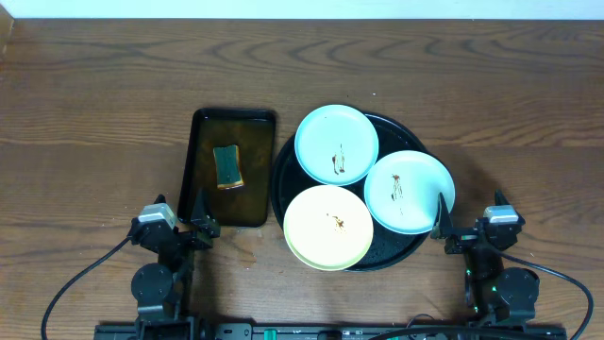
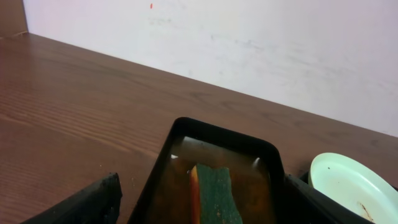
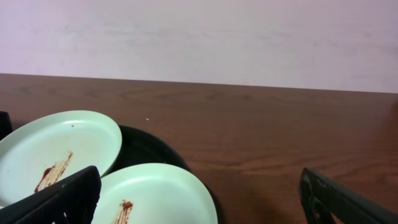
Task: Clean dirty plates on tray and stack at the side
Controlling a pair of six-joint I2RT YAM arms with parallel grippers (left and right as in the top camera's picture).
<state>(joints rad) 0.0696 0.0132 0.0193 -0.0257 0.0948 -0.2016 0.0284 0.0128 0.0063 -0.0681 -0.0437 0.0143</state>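
Three smeared plates lie on the round black tray (image 1: 283, 175): a pale blue plate (image 1: 336, 144) at the back, a second pale blue plate (image 1: 409, 191) at the right, a pale yellow plate (image 1: 327, 227) at the front. My left gripper (image 1: 186, 219) is open and empty at the near end of the rectangular tray. My right gripper (image 1: 469, 219) is open and empty beside the right blue plate (image 3: 155, 196); the back blue plate (image 3: 53, 155) and the round tray's rim (image 3: 149, 146) also show in the right wrist view. The back plate's edge (image 2: 351, 183) shows in the left wrist view.
A smaller rectangular black tray (image 1: 203, 123) holds brownish liquid and a green-and-yellow sponge (image 1: 227, 166), left of the round tray. In the left wrist view the sponge (image 2: 214, 193) lies between my fingers' line of sight. A pale wall stands behind the wooden table (image 1: 94, 94).
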